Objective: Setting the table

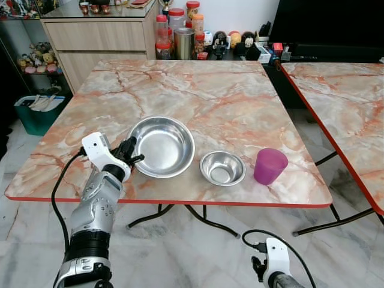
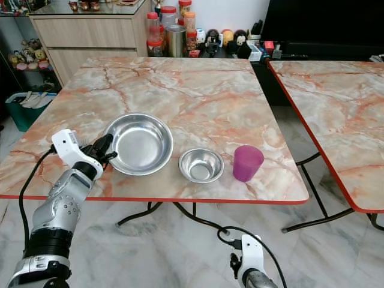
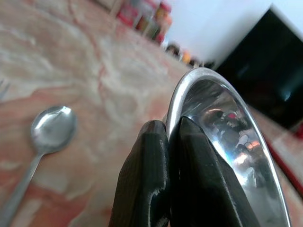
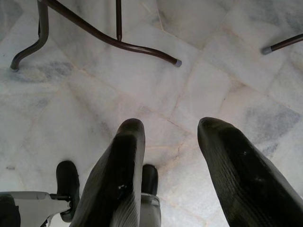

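A large steel bowl (image 1: 162, 146) is held just above the marble table (image 1: 198, 90) near its front edge. My left gripper (image 1: 132, 151) is shut on the bowl's left rim (image 3: 187, 90), one finger on each side of the metal. A smaller steel bowl (image 1: 222, 168) stands to its right, then a purple cup (image 1: 269, 165). In the left wrist view a steel spoon (image 3: 45, 139) lies on the table beside the big bowl. My right gripper (image 4: 170, 161) hangs open low over the floor, with nothing between its fingers (image 4: 118, 175).
A second marble table (image 1: 348, 108) stands to the right across a narrow gap. Jars and small figures (image 1: 192, 33) line the far side, beside a wooden cabinet (image 1: 96, 36). A teal bin (image 1: 37, 111) sits on the floor at the left. Table legs (image 4: 109, 38) cross the tiles.
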`<state>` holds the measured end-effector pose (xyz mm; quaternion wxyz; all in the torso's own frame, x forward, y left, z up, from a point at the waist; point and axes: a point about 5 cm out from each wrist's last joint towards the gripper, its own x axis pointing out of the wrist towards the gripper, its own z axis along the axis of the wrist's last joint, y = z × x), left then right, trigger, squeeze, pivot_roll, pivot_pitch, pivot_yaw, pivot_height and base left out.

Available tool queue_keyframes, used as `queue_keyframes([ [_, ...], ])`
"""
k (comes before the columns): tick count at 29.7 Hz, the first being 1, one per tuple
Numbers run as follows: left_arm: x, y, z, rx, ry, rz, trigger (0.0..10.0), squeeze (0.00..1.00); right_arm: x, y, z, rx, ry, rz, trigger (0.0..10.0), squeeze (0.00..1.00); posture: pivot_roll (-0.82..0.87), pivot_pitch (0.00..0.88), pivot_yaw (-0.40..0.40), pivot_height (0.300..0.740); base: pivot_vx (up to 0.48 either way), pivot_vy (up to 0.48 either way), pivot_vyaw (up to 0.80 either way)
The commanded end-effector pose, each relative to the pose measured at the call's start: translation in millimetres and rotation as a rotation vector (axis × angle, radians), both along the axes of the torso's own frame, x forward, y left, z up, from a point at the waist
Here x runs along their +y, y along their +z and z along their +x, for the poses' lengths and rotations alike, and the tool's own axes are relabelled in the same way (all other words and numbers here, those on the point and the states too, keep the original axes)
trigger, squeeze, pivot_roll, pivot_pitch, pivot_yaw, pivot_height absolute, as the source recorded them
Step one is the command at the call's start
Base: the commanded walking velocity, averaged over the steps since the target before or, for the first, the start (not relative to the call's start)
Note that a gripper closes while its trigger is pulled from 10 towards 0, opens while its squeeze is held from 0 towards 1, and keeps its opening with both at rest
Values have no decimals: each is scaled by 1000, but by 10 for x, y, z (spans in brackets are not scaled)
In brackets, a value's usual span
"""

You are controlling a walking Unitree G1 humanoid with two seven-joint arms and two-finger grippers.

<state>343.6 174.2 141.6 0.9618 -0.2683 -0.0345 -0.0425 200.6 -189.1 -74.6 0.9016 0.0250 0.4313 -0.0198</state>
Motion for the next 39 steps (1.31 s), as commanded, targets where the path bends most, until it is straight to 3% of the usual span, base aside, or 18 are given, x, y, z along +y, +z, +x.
queue_keyframes([
  [1, -25, 53, 23, -49, 73, 79, 10000, 0, -10, -5, -11, 4, -1, 0, 10000, 0, 41, 0, -45, 740, 0, 0, 0],
  [10, -90, 182, 37, -138, 160, 82, 10000, 0, -20, 1, -5, -2, -7, 3, 10000, 0, 15, 0, -42, 740, 108, -195, 0],
  [14, -78, 361, 53, -218, 202, 60, 10000, 0, -43, -2, -17, -1, -7, -2, 10000, 0, 13, 0, -52, 740, 244, -366, 0],
  [17, 3, 637, 52, -334, 256, 29, 10000, 0, -81, 2, -22, -1, -6, -10, 10000, 0, 8, 0, -58, 740, 247, -363, 0],
  [19, 3, 681, 56, -355, 262, 34, 10000, 0, -88, 5, -20, -2, -6, -12, 10000, 0, 8, 0, -59, 740, 249, -360, 0],
  [34, -69, 766, 72, -401, 254, 29, 10000, 0, -86, 1, -21, 5, -22, -11, 10000, 0, 7, 0, -54, 740, 230, -359, 0],
  [39, -60, 768, 67, -407, 252, 18, 10000, 0, -63, -11, -33, 18, -15, -4, 10000, 0, 8, 0, -53, 740, 0, 0, -585],
])
